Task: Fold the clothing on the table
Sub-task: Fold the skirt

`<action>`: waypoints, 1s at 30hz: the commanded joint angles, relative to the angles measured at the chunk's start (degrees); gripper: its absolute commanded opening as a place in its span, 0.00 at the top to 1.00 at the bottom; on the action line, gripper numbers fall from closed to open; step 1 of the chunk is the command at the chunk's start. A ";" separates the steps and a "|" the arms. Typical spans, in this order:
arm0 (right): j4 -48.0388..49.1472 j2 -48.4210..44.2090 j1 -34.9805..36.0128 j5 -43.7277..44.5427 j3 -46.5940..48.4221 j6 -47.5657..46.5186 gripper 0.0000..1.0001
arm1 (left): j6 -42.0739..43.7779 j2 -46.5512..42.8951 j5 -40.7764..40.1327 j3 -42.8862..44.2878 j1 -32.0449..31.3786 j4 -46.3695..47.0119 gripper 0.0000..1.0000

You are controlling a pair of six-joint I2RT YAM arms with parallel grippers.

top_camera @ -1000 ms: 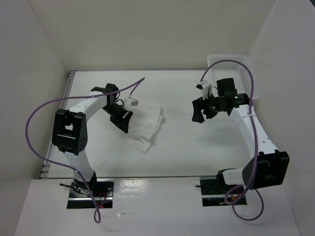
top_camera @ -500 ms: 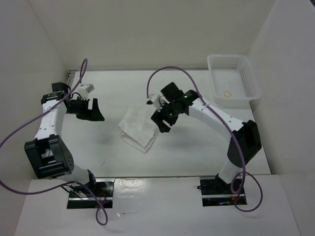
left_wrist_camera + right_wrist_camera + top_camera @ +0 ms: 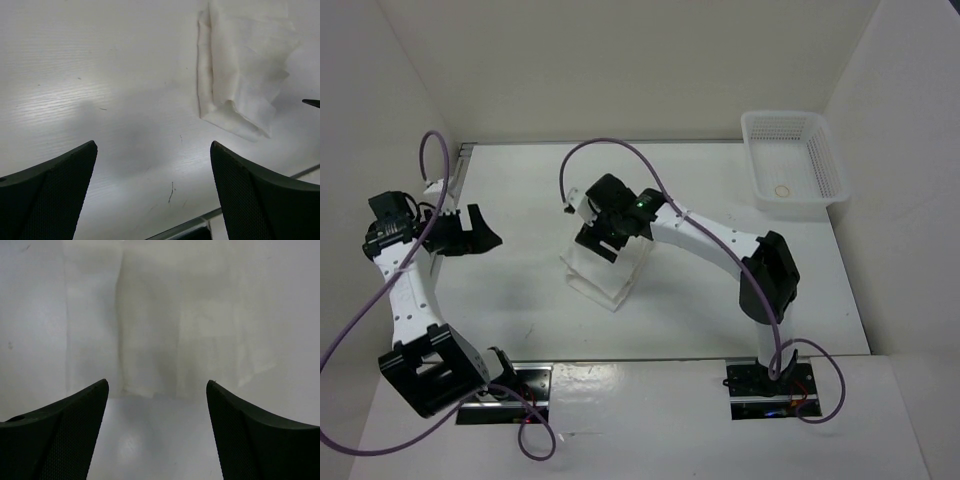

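- Far left: the black two-finger left gripper (image 3: 478,232) hovers over the left edge of the flat matte white table (image 3: 700,300). Its jaws are spread wide with nothing in them, and its own camera shows only bare tabletop between the fingers.
- From that gripper, the thin white fabric clothing (image 3: 608,285) lies off to the right, well apart. In the left wrist view it sits up in the far right corner (image 3: 240,70).
- Centre: the clothing rests mid-table as a layered, folded bundle. Its long axis runs roughly far to near, and a loose corner pokes out at the near end.
- Just right of centre: the black right gripper (image 3: 605,238) hangs directly over the far part of the bundle, jaws wide and empty. In its wrist view the creased cloth (image 3: 175,325) lies straight ahead and is broader than the gap between the fingers. I cannot tell whether the tips touch it.
- My call: the right arm is much the nearer, so the next grasp looks like its job.
- Far right: a white plastic mesh basket (image 3: 825,150) sits in the far corner, well clear.
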 commanded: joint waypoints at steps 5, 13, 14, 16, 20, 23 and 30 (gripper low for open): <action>6.65 8.29 0.94 16.61 14.10 2.35 0.13 | -8.08 -6.75 -7.85 -3.55 6.72 8.72 0.00; 7.52 17.17 3.84 16.90 17.79 1.21 0.13 | -10.27 -12.56 -12.51 -6.72 11.04 10.75 0.00; 7.52 18.66 3.84 16.20 18.32 1.21 0.13 | -10.27 -12.56 -12.52 -6.72 11.82 10.75 0.00; 6.90 19.29 3.84 16.20 18.85 1.21 0.13 | -10.27 -12.56 -12.52 -6.72 12.53 10.75 0.00; 8.83 21.13 4.98 14.88 15.79 1.21 0.13 | -10.27 -11.86 -12.52 -6.72 13.67 10.75 0.00; 10.41 23.06 6.47 14.35 12.89 0.69 0.13 | -10.27 -11.86 -12.52 -6.72 13.67 10.75 0.00; 12.96 24.92 12.97 16.37 5.59 0.07 0.13 | -10.27 -11.86 -11.99 -7.25 13.67 11.28 0.00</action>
